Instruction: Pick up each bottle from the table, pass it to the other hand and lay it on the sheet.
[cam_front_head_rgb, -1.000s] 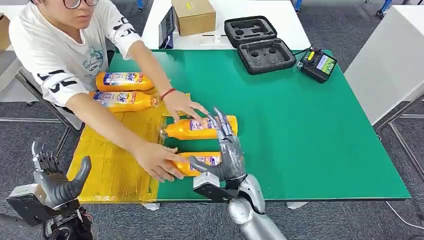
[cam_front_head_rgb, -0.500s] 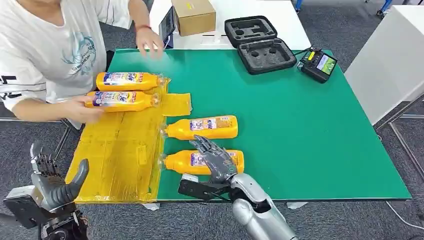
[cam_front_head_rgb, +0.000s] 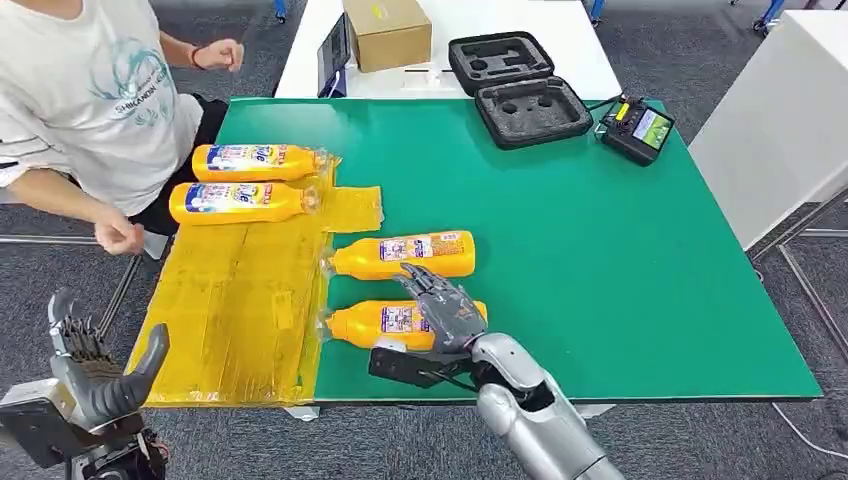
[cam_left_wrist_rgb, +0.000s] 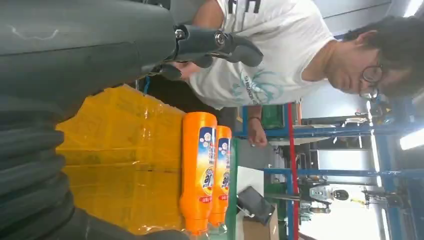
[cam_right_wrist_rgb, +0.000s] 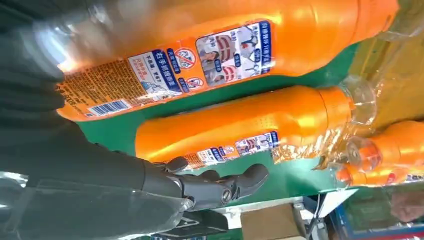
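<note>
Your right hand (cam_right_wrist_rgb: 90, 165) is spread above the nearest bottle (cam_right_wrist_rgb: 235, 40); a second bottle (cam_right_wrist_rgb: 240, 125) lies just beyond its fingertips (cam_right_wrist_rgb: 252, 176).

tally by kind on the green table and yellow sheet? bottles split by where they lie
Orange bottles on the yellow sheet: 2
Orange bottles on the green table: 2
Black foam-lined case: 1
Handheld controller with screen: 1
Total: 6
</note>
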